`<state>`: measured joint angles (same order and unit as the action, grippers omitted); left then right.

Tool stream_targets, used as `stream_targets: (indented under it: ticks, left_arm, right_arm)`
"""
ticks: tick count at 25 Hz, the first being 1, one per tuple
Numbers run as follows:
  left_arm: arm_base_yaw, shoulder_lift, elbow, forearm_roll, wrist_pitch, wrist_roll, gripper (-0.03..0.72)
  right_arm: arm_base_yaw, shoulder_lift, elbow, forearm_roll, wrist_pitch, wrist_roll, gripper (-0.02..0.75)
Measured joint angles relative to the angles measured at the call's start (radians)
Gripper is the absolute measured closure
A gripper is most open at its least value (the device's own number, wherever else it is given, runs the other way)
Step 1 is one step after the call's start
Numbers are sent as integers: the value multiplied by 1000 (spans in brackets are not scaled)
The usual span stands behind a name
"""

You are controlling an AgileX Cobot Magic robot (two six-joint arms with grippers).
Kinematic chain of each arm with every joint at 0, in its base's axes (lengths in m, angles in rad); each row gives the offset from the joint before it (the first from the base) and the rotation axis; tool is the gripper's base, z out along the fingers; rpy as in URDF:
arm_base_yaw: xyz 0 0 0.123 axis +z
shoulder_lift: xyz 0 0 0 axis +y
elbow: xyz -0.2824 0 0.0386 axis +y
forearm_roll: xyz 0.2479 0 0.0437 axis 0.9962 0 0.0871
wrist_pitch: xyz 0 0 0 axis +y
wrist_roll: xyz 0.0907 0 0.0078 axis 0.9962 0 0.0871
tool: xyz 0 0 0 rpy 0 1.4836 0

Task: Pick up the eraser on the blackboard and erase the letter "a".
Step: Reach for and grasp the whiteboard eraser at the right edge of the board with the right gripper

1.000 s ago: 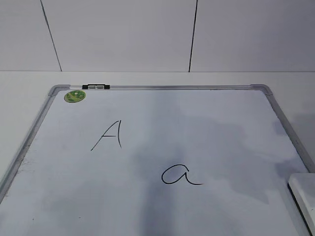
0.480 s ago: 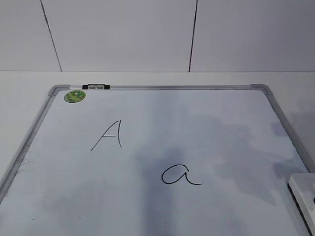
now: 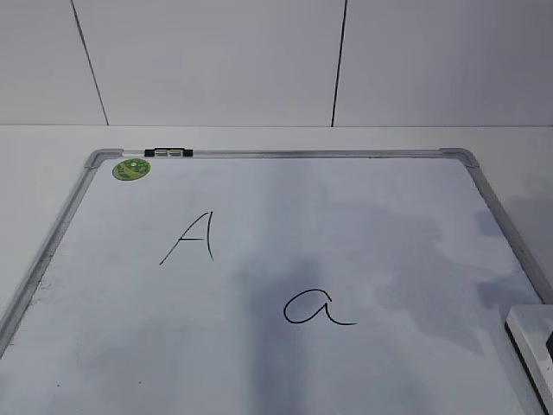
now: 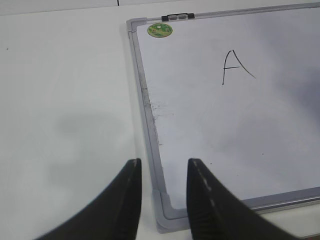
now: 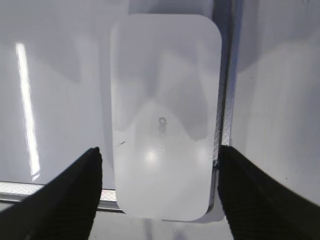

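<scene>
right gripper (image 5: pixel 159 187) wide open, straddling eraser (image 5: pixel 165 115) at frame centre, holding nothing; off-centre closing risks clipping board (image 5: pixel 60 100) frame.

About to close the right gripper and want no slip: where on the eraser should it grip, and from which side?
Grip the eraser across its two long straight sides near mid-length, coming from straight above. It lies flat at the blackboard's near right corner, partly over the frame. The right gripper is open, a finger either side of it. The rounded corners look likelier to slip.
</scene>
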<state>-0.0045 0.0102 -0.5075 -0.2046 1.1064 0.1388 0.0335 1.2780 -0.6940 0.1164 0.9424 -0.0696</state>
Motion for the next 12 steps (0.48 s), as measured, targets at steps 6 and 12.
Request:
stream_targets:
  ticks: [6,12]
  left_arm:
    - [0,0,0,0,0,0,454]
    - [0,0,0,0,0,0,454]
  right_arm:
    - [0,0,0,0,-4,7,128]
    - [0,0,0,0,-4,8,111]
